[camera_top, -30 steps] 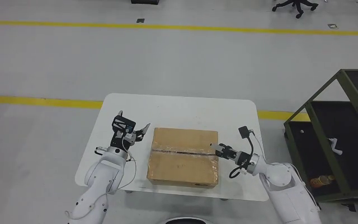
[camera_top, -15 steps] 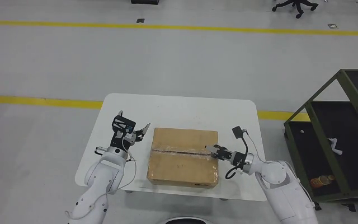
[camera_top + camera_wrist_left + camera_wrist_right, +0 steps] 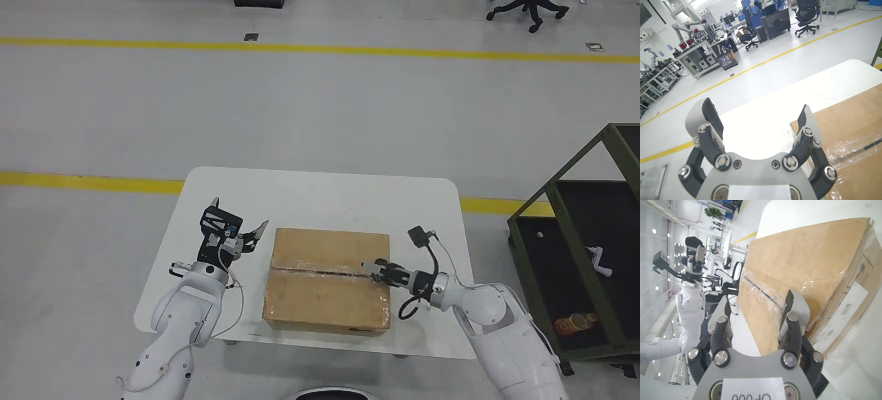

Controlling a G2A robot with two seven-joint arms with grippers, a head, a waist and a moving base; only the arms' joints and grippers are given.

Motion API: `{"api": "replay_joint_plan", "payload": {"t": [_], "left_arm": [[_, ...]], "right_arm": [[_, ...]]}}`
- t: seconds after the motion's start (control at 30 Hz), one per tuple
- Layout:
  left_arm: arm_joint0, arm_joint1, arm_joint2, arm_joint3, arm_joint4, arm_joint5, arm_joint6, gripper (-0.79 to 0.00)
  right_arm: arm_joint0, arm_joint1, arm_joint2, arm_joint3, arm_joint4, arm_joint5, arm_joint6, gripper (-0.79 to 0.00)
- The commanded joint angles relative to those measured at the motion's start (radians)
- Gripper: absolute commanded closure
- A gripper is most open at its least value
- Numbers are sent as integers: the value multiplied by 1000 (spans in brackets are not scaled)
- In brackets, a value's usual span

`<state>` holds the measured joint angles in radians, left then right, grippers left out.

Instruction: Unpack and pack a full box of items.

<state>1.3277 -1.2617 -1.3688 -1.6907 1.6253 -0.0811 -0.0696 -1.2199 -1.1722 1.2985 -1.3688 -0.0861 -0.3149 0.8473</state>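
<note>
A closed cardboard box (image 3: 327,280) lies in the middle of the white table (image 3: 320,200), its top seam sealed with clear tape (image 3: 320,267). My right gripper (image 3: 378,270) is over the box's right end at the seam. In the right wrist view this gripper (image 3: 758,294) is open, one finger (image 3: 793,306) resting on the box top (image 3: 800,256) by the crinkled tape. My left gripper (image 3: 237,232) hangs open just off the box's left end, holding nothing. In the left wrist view the gripper (image 3: 755,104) has the box corner (image 3: 848,128) beside it.
A dark green cart frame (image 3: 590,250) stands right of the table, with a bottle (image 3: 575,322) on its shelf. Bare table surface lies behind the box and along both sides. Yellow floor lines run behind the table.
My right gripper has moved left, from beside the box's right edge onto the top at the seam's end. The left arm and the box have stayed put.
</note>
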Motion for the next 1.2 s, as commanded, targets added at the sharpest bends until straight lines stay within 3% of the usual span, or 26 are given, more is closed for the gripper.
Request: {"api": "replay_joint_plan", "payload": {"t": [0.0,0.6,1.17], "left_arm": [[0,0,0,0,0,0,0,-785],[0,0,0,0,0,0,0,-785],[0,0,0,0,0,0,0,-785]], "right_arm": [[1,1,-3,1,-5,8,-4,0],[42,8,-17,1,17,2,10,0],[163,12,-60,59,93,-151,148,0]]}}
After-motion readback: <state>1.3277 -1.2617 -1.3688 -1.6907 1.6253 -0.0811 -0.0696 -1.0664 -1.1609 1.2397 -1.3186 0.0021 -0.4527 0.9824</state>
